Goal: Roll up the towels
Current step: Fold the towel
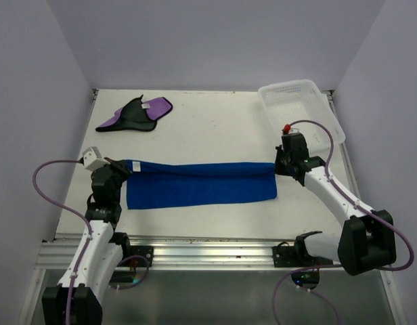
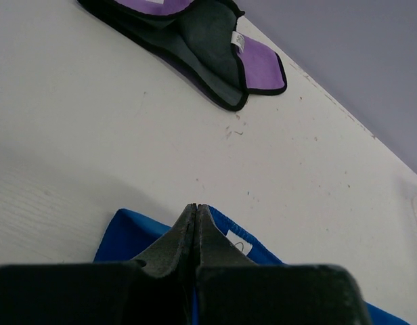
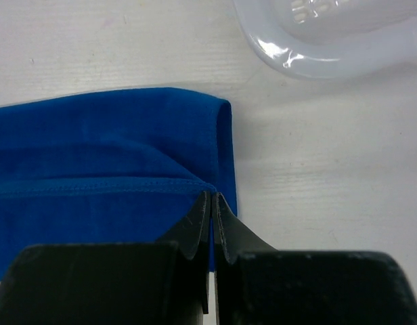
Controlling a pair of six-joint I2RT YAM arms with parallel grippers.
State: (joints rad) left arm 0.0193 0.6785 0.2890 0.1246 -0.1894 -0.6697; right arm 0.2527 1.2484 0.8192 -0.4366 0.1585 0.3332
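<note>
Left claw (image 1: 122,167) and right claw (image 1: 279,166) each pinch an end of the blue towel (image 1: 202,184) — a partly folded strip stretched between them. Folding is still under way (purple towel (image 1: 137,114) lies beyond the left claw); next, lay the held edge down over the towel.

white mesh basket (image 1: 300,108) at far right corner, white table (image 1: 215,128), pale lilac walls (image 1: 215,40)

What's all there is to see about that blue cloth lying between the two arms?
The blue towel is a plain, bright, soft-looking cloth with a stitched hem and a small white label near its left end. It lies partly on the white table, its held edge lifted, being folded lengthwise into a long band. The left gripper and right gripper each pinch one end.
</note>
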